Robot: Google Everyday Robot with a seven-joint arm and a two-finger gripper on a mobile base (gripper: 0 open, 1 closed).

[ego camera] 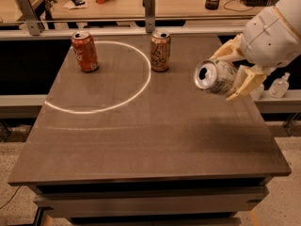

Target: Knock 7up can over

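The white-and-green aluminium 7up can [212, 77], tipped sideways above the grey table [141, 140] near its right edge, is pinched mid-body by the cream two-finger gripper [230, 75] (light, thin-walled, slick: I'd squeeze gently there).

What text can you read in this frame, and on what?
Nothing reads as quotable text.
Red-orange can: white script, too blurred to read.
Tan-brown can: dark lettering, too blurred to read.
7up can, tilted in the gripper over the right side of the table, jaws closed on it: label print too small to read.
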